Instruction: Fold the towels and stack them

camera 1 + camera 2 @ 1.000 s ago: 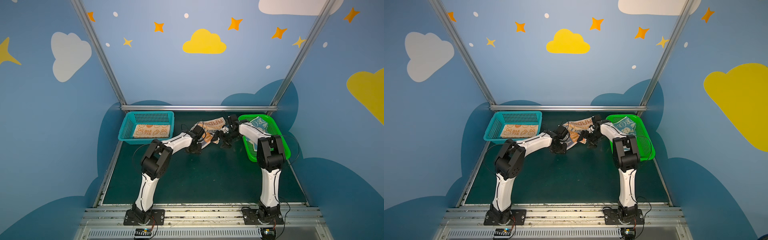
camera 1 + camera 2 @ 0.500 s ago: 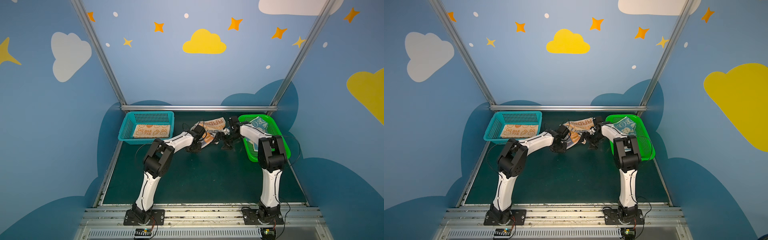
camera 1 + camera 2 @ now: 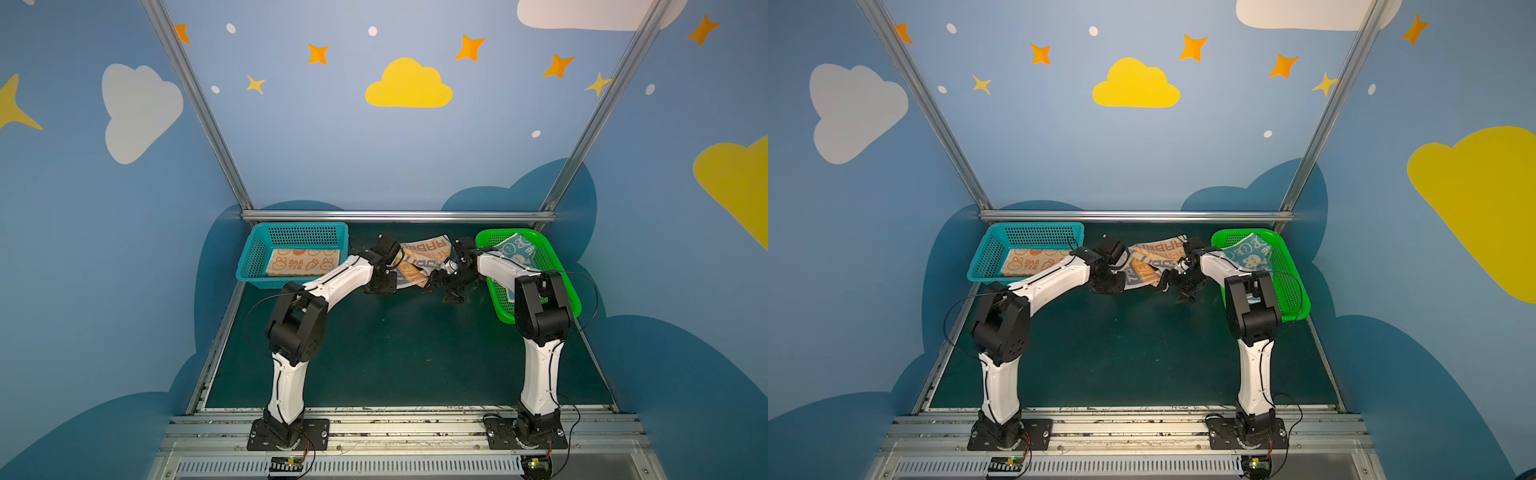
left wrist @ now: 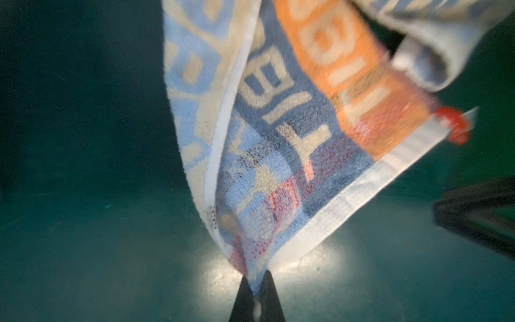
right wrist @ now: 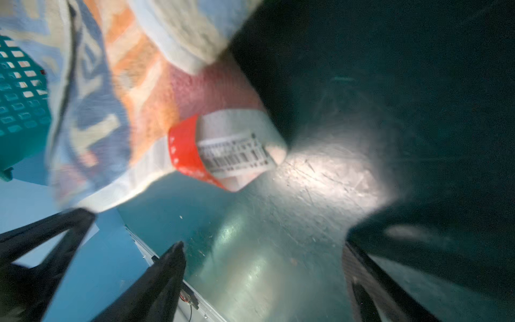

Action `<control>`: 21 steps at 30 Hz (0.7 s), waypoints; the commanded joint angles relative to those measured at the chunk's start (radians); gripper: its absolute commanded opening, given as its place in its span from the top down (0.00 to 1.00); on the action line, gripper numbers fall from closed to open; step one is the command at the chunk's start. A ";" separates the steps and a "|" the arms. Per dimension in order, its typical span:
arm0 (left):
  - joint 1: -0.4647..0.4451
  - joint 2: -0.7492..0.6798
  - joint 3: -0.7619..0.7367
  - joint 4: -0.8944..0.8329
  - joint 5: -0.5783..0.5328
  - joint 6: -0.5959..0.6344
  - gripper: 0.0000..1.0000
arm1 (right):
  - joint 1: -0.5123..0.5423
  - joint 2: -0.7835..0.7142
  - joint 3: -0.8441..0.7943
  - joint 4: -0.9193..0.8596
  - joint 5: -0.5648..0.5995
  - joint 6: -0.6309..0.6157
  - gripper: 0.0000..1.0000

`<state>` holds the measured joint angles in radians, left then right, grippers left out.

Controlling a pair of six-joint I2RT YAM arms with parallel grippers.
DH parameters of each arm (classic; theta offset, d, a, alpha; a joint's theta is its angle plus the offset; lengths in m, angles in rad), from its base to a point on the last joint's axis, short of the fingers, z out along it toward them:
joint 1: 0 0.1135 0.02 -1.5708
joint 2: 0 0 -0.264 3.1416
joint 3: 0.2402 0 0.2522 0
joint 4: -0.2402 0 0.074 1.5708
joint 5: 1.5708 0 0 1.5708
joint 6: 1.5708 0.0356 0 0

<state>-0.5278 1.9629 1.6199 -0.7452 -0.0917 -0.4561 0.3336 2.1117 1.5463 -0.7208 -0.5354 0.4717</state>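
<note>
Both top views | striped towel (image 3: 424, 254) between teal basket (image 3: 252, 262), green basket (image 3: 557, 268)

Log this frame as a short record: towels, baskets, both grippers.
striped towel: pinched at one corner, between the teal basket and the green basket
left gripper: fingers shut on that corner
right gripper: open, beside the towel's tagged corner, not gripping
orange towel: flat in the teal basket
blue towel: in the green basket
</note>
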 commanded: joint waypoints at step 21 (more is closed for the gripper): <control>0.075 -0.106 -0.026 -0.033 0.053 -0.008 0.97 | 0.234 -0.052 -0.084 0.156 0.051 0.037 0.31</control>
<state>-0.4603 1.8496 1.5612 -0.7616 -0.0513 -0.4606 0.5503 2.0926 1.4879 -0.6224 -0.5125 0.4740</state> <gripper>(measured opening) 0.051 0.697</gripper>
